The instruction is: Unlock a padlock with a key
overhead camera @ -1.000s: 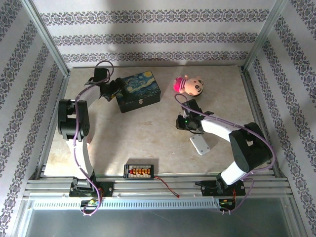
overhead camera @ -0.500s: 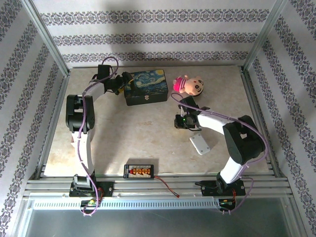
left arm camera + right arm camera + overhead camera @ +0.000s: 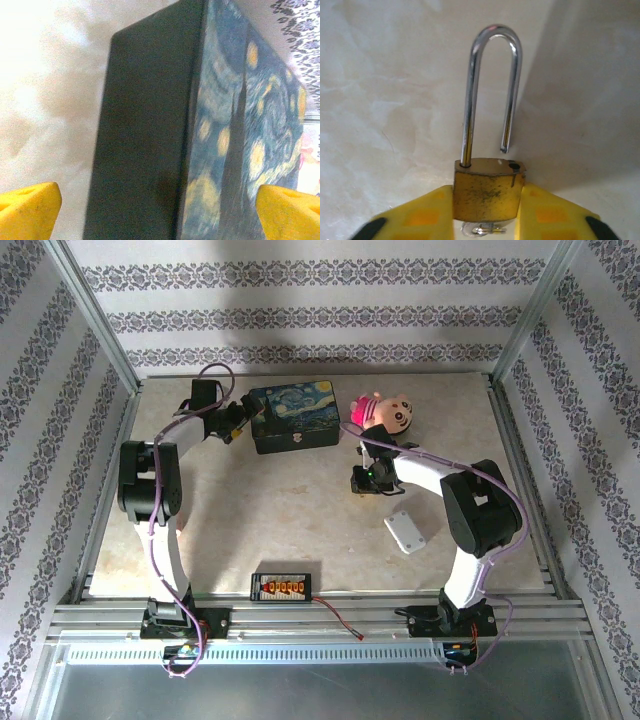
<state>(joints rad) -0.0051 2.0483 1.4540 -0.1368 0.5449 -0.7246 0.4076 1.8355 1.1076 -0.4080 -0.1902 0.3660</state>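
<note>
**Padlock open in the right end effector**

The right end effector is grasping the padlock; its yellow fingers lie against both sides of the brass body, over the pale counter. The shackle stands upright and one leg hangs free of its hole (so the lock is open); the key shows as a silvery bit under the body. The left end effector is released; its tips are spread wide in front of the painted box.
</note>
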